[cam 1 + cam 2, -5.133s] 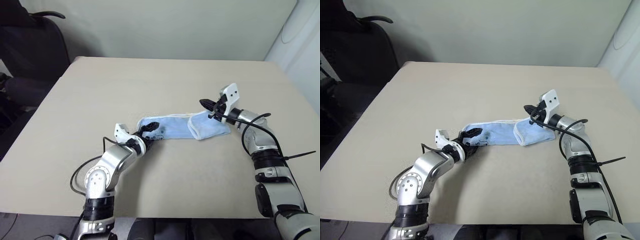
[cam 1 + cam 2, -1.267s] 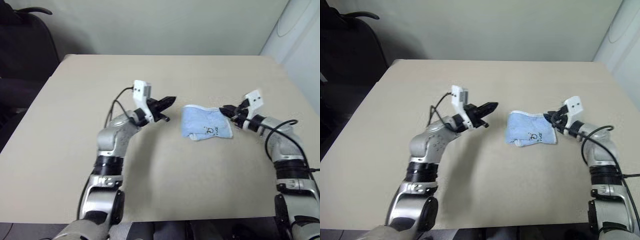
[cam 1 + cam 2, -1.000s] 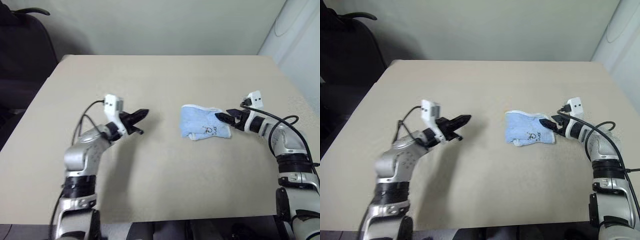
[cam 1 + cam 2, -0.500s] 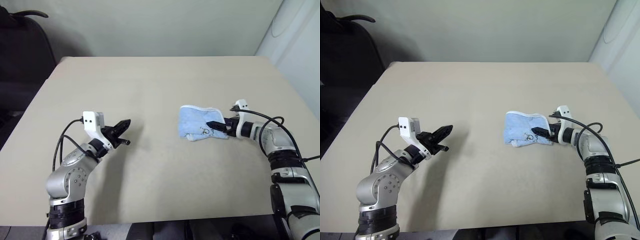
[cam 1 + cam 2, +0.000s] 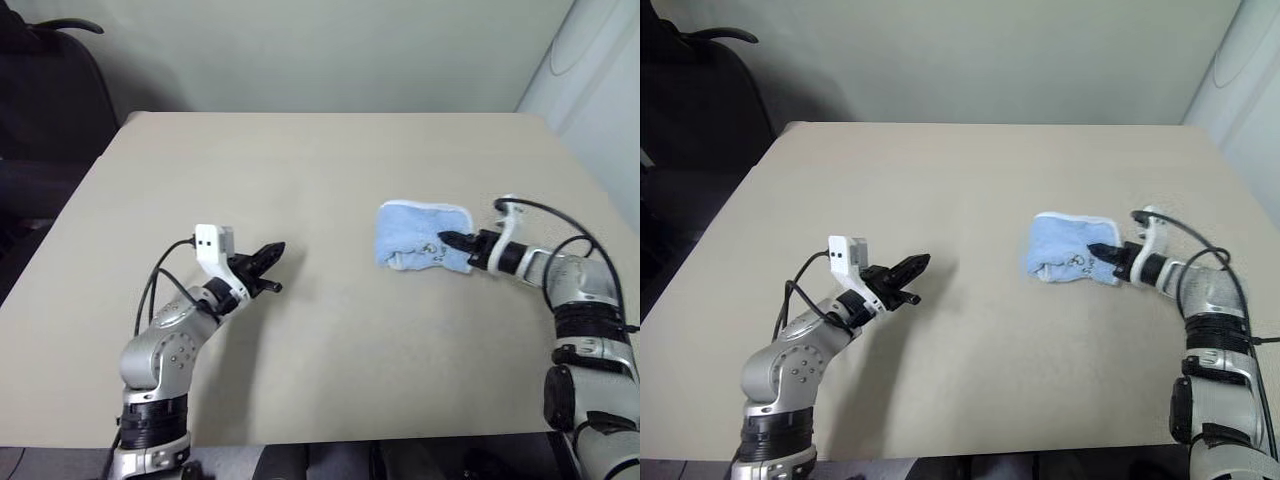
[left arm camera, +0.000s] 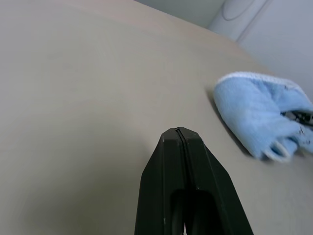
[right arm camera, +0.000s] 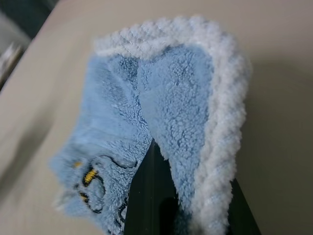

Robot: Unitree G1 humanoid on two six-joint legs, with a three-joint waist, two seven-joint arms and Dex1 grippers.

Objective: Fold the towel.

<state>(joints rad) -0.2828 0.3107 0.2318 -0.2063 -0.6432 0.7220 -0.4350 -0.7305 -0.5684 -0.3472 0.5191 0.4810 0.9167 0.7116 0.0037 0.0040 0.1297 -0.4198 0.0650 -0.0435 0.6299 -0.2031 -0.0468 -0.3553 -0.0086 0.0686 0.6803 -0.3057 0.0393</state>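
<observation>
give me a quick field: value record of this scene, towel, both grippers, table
towel: light blue, white edging, folded into a small bundle, lying on the table
embroidered mark: dark outline with a yellow spot, on the towel's outer layer
right gripper: at the towel's right edge, fingers pushed in between its layers, shut on the fold
left gripper: shut, holding nothing, well apart from the towel on the left
table: beige, flat

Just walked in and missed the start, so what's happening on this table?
The robot is folding a small light blue towel, which lies bunched in a compact fold on the beige table. The right gripper is at the towel's edge, its fingers closed with terry cloth draped over them. The left gripper is shut and empty, well apart from the towel.
</observation>
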